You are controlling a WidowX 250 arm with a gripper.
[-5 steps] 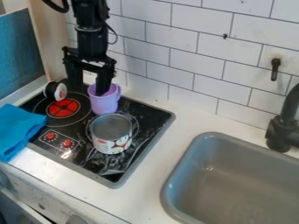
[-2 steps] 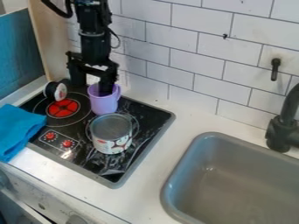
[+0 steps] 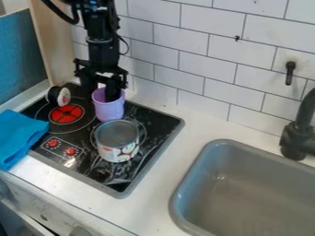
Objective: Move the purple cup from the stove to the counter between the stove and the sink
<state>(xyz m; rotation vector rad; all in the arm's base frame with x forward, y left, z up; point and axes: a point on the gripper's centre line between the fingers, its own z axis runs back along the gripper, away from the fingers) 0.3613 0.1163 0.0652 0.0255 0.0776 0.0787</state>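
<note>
The black gripper (image 3: 102, 90) hangs over the back of the stove, at the purple cup (image 3: 109, 109). Its right finger is down inside the cup, while the left one stands at the cup's back left edge, with a gap between the two. The cup stands upright on the black cooktop. Just in front of it is a metal can (image 3: 117, 142) with a patterned side and a grey top. A small white and black round object (image 3: 63, 96) lies on its side left of the cup.
A blue cloth (image 3: 20, 138) lies over the left edge of the cooktop (image 3: 144, 167). White tiled wall (image 3: 206, 69) rises close behind the cup. At the right are a grey sink (image 3: 246, 193) and a black faucet (image 3: 298, 138).
The gripper has shifted slightly right and down, and its fingers have drawn closer together. The purple cup has turned slightly, so the handle at its right no longer stands out.
</note>
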